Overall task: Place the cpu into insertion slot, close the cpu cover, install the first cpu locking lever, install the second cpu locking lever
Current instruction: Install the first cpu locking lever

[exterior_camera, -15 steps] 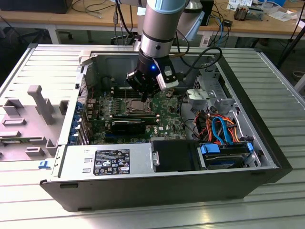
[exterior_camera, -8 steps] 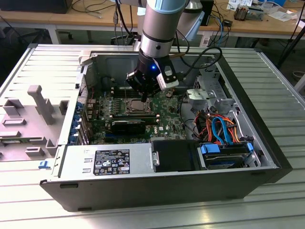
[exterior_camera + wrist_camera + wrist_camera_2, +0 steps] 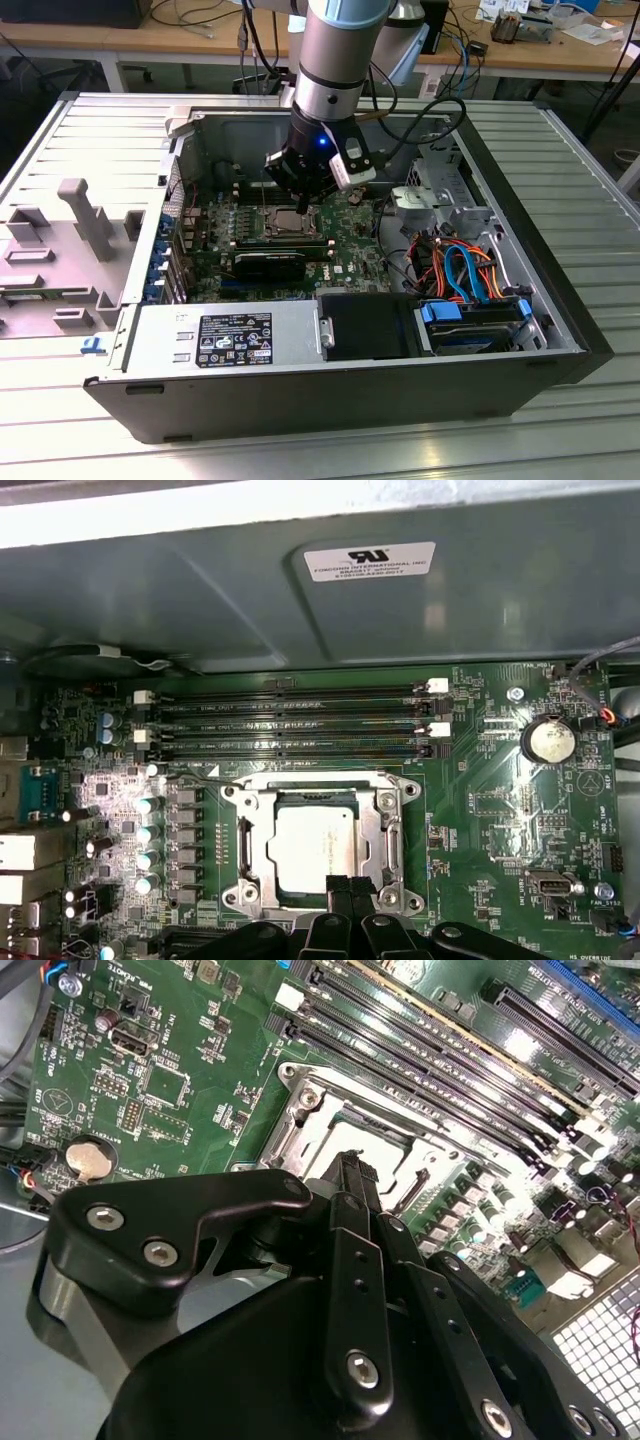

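One cpu [image 3: 312,850] already sits in the insertion slot [image 3: 246,852], with the cpu cover [image 3: 385,835] lying flat around it. Our gripper [image 3: 349,887] hovers at the cover's edge, fingertips pinched together, holding nothing. We judge a slow, square press suits the locking levers best.

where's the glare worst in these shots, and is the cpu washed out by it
In the first wrist view glare whitens the capacitors beside the cpu cover, and the cpu is washed out nearly white; in the second wrist view it streaks the memory slots; in the exterior view the gripper shades the socket.
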{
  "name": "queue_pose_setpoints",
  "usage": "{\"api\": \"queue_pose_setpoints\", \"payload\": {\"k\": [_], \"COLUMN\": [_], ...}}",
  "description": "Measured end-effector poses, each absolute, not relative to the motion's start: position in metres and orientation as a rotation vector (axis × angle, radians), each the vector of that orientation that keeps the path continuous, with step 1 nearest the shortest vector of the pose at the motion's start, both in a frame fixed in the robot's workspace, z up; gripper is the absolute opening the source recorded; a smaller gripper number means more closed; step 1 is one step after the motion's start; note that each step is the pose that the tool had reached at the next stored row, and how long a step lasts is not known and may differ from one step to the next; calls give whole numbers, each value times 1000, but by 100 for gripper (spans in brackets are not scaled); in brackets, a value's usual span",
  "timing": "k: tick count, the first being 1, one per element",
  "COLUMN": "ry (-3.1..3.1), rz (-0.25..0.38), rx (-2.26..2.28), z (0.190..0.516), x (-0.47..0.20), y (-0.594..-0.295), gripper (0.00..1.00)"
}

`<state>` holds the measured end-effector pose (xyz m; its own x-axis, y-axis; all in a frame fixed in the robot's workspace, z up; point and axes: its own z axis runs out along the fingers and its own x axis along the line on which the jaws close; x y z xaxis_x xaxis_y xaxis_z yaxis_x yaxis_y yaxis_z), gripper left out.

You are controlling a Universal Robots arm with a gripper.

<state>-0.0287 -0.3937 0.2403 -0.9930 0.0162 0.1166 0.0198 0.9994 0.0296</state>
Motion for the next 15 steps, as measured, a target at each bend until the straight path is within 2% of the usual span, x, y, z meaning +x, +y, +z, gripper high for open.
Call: {"api": "queue_pose_setpoints", "payload": {"k": [15], "ry": [-3024], "rz": [-45], "rx": [1], "z": [240], "x": [-29], "y": [-394], "gripper": [11]}}
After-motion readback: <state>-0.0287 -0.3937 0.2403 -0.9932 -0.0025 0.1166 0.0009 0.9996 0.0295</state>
